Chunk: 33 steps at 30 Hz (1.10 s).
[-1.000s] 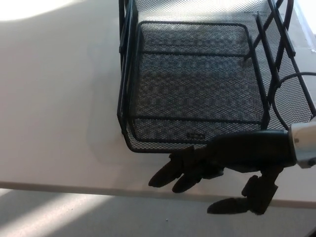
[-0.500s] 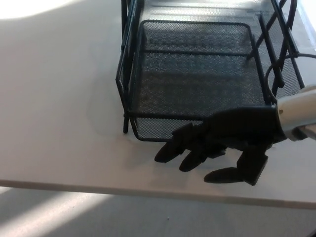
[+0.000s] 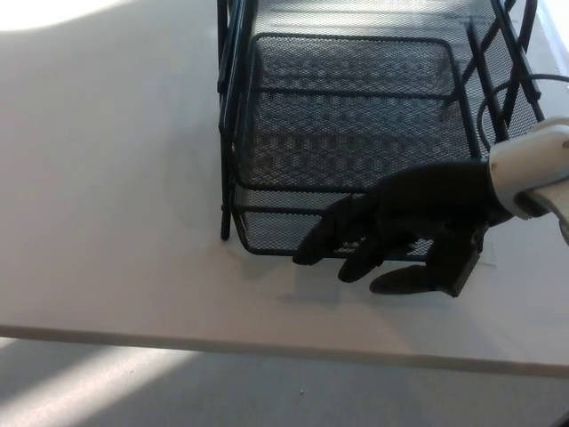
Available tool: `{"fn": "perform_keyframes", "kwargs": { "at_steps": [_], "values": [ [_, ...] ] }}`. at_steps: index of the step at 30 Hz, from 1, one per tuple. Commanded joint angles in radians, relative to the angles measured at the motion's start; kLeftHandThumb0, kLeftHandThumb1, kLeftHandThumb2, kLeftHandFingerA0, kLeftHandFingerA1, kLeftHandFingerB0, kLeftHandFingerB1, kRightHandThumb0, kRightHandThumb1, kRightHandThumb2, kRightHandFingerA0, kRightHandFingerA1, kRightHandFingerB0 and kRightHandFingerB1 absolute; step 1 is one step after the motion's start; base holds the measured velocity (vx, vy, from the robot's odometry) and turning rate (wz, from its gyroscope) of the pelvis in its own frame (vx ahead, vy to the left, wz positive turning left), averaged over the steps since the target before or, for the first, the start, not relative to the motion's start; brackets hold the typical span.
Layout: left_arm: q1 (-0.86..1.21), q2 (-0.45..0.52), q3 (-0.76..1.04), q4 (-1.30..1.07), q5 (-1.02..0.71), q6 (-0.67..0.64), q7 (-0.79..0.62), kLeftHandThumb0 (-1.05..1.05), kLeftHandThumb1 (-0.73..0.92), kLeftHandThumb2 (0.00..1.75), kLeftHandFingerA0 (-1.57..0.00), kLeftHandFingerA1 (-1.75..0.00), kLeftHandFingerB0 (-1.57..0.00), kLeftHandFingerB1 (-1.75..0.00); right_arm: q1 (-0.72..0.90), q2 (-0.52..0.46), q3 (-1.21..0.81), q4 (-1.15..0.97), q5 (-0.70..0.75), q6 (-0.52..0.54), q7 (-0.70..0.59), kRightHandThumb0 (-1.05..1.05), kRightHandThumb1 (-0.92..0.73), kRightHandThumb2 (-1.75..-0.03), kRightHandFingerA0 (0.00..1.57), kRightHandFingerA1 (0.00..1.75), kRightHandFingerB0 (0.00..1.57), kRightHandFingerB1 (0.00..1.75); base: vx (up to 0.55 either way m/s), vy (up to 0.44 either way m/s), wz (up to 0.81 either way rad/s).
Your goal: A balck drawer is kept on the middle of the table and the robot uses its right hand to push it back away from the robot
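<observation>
- The black mesh drawer (image 3: 351, 133) sits in a rack on the white table (image 3: 107, 196), in the middle-to-right part of the view, its near front wall just short of the table's near edge.
- It looks light and stiff: thin wire mesh on a rod frame, likely to slide easily in its rack and to skew if pushed off-centre.
- The best contact is the low front wall, near its middle, not the springy mesh floor.
- Its open front faces the robot; its long axis appears to run away from the robot, though the far end is cut off.
- The right hand (image 3: 404, 233) lies against that front wall, fingers (image 3: 333, 240) spread and holding nothing, a flat push.
- The left hand is out of sight.
</observation>
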Motion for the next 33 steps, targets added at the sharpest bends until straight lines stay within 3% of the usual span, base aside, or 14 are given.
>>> {"fn": "perform_keyframes", "kwargs": {
  "at_steps": [1,16,17,18,26,33],
  "values": [
    [0.006,0.009,0.003,0.007,0.008,0.012,0.004,-0.63,0.61,0.86,-0.3,-0.46,-0.2,-0.41,-0.045,0.03,0.008,0.115,-0.057,-0.059,0.051,-0.69,-0.82,-0.65,0.21,0.34,0.19,0.29,0.0,0.0,0.0],
    [0.01,0.009,0.002,0.003,0.008,0.003,0.008,-0.63,0.61,0.87,-0.31,-0.46,-0.21,-0.41,-0.103,0.067,-0.028,0.241,-0.104,-0.096,0.091,-0.7,-0.81,-0.65,0.25,0.35,0.21,0.3,0.0,0.0,0.0],
    [0.01,0.009,0.001,0.004,0.01,0.005,0.009,-0.59,0.73,0.62,-0.37,-0.34,-0.26,-0.3,-0.107,0.073,-0.024,0.257,-0.11,-0.095,0.091,-0.71,-0.82,-0.65,0.25,0.34,0.22,0.3,0.0,0.0,0.0],
    [0.008,0.009,-0.002,0.007,0.014,0.009,0.009,-0.64,0.62,0.87,-0.29,-0.45,-0.19,-0.41,-0.116,0.084,-0.017,0.287,-0.121,-0.094,0.09,-0.73,-0.82,-0.65,0.26,0.34,0.23,0.3,0.0,0.0,0.0],
    [0.002,0.003,-0.011,0.006,0.022,0.016,0.018,-0.65,0.62,0.88,-0.31,-0.46,-0.2,-0.41,-0.144,0.109,-0.032,0.383,-0.153,-0.122,0.084,-0.72,-0.81,-0.65,0.26,0.33,0.22,0.3,0.0,0.0,0.0],
    [0.008,0.009,-0.003,0.006,0.011,0.008,0.007,-0.65,0.62,0.87,-0.3,-0.46,-0.19,-0.41,-0.017,0.082,-0.05,0.18,-0.128,-0.12,0.106,-0.69,-0.81,-0.64,0.24,0.32,0.19,0.28,0.0,0.0,0.0]
  ]
}}
